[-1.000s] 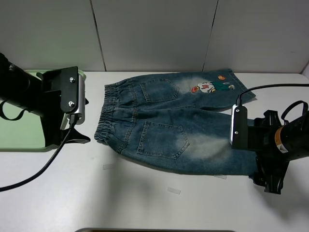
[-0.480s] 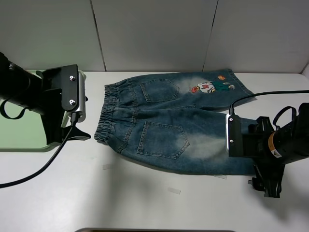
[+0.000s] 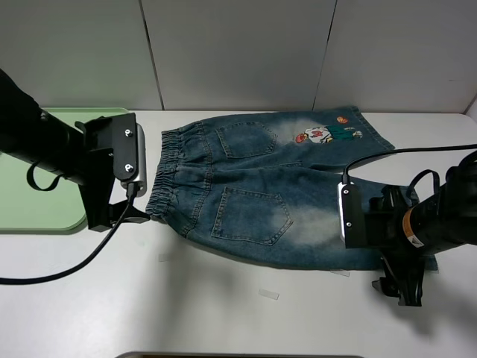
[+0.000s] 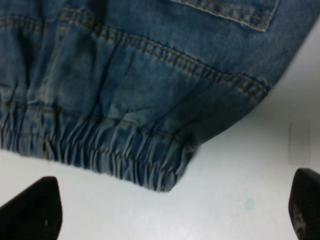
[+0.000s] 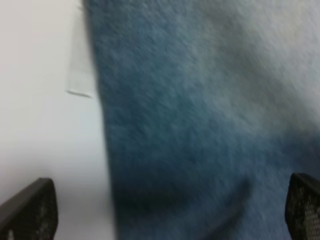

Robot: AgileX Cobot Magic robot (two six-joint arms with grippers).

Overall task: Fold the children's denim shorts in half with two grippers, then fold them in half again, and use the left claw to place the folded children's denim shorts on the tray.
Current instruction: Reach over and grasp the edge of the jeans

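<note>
The children's denim shorts [image 3: 253,201] lie spread flat on the white table, waistband to the left, legs to the right, with a cartoon patch on the far leg. My left gripper [image 3: 139,216] is open right at the waistband's near corner. In the left wrist view the elastic corner [image 4: 162,175] lies just ahead of the open gripper [image 4: 170,215]. My right gripper [image 3: 393,286] is open at the near leg's hem corner. In the right wrist view the denim's edge runs between the fingers of the gripper [image 5: 167,212]. The green tray [image 3: 37,216] sits at the left edge, partly behind the left arm.
Small clear tape strips [image 3: 268,294] lie on the table in front of the shorts and near the hem [image 3: 339,273]; one also shows in the right wrist view [image 5: 80,75]. A grey panelled wall [image 3: 238,52] stands behind the table.
My left arm has moved right, from over the tray to the waistband corner. My right arm has moved left and lower, onto the near leg's hem. The shorts have not moved.
</note>
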